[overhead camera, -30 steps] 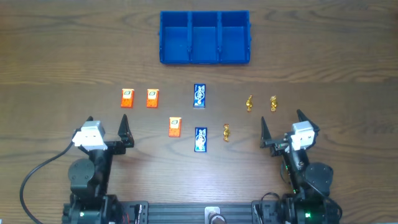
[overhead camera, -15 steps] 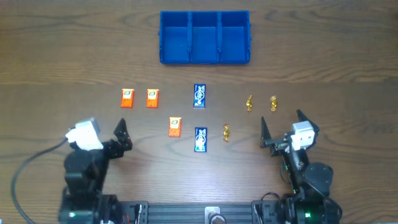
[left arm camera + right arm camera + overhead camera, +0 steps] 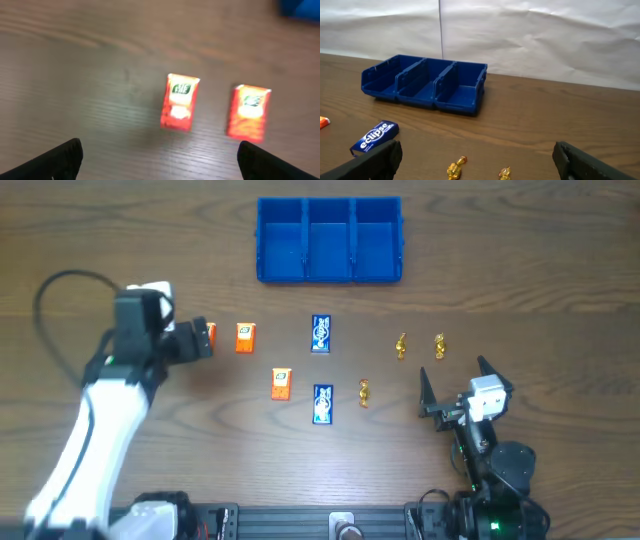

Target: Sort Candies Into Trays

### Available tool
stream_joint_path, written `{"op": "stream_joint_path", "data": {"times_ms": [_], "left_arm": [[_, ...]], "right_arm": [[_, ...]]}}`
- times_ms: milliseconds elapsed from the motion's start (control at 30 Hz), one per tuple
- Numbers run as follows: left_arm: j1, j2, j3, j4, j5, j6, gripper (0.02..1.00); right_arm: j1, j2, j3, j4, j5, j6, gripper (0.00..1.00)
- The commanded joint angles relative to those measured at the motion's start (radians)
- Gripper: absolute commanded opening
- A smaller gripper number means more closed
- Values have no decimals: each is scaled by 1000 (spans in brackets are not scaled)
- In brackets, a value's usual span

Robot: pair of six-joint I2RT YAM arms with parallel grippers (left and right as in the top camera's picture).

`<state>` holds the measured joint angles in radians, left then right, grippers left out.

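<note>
Because the left hand (image 3: 160, 159) hangs over the leftmost orange candy box (image 3: 180, 101), its fingers (image 3: 60, 160) wide apart, this arm is clearly the nearer one. The box lies flat in the left half of the surface (image 3: 80, 240), seemingly a little ahead of the hand. Its long axis runs between the fingers, so they would close on its long sides. The right hand (image 3: 455, 388), also apart, rests toward the near edge.

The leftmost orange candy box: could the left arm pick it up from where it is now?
Probably yes. The left tool is open and pointed at the leftmost orange box. Only bare table lies between them, and the neighbouring orange box lies apart from it.
</note>
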<state>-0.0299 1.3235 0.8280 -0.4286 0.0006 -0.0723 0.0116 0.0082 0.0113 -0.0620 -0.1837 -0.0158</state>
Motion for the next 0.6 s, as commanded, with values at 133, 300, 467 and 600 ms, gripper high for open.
{"op": "stream_joint_path", "data": {"times_ms": [133,300,467,600], "left_arm": [[-4,285,35,80,39,141,998],[-11,396,98,105,105,245,987],[-16,452,138,106,105,283,967],[-16,478,142,126,105,282,936]], "right_arm": [[4,-5,-3,-2,3,-15,998],[4,-5,-3,-2,3,-15,998],[4,-5,-3,-2,3,-16,998],[4,-5,-3,-2,3,-15,998]]}}
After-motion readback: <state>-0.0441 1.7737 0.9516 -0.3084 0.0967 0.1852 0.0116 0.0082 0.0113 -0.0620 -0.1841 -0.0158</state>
